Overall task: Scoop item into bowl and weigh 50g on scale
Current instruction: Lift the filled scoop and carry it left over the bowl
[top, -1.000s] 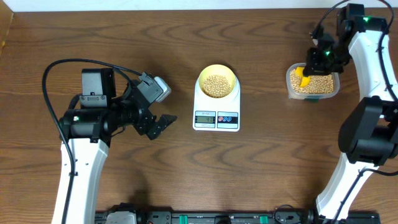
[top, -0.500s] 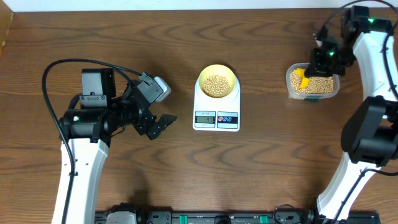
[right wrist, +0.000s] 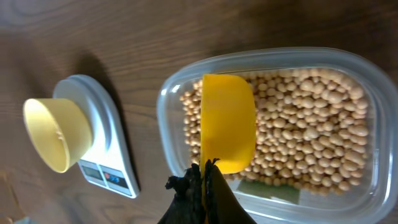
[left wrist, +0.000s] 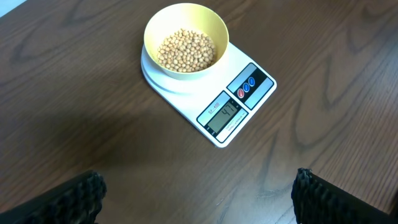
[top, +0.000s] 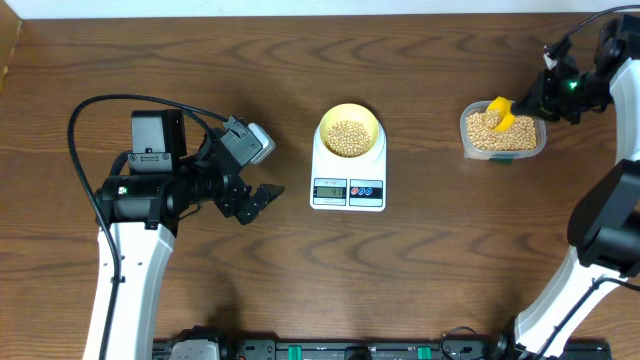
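Note:
The pale yellow-green bowl [top: 349, 130] holds tan beans [top: 348, 137] and stands on the white scale [top: 348, 172] at the table's middle. It also shows in the left wrist view [left wrist: 186, 38], where the scale [left wrist: 214, 93] has its display lit. My right gripper [top: 528, 103] is shut on the handle of a yellow scoop [top: 500, 112] carrying some beans over the clear tub [top: 503, 132] of beans at the right. In the right wrist view the scoop [right wrist: 227, 121] hangs over the tub's beans [right wrist: 311, 130]. My left gripper [top: 262, 198] is open and empty, left of the scale.
The table's far edge runs along the top. A black rail lies along the front edge [top: 330, 350]. The left arm's base [top: 130, 250] stands at the lower left, the right arm [top: 600, 240] at the right edge.
My right gripper has swung to the right and turned, tilting the scoop up from the tub's beans. The left arm has not moved.

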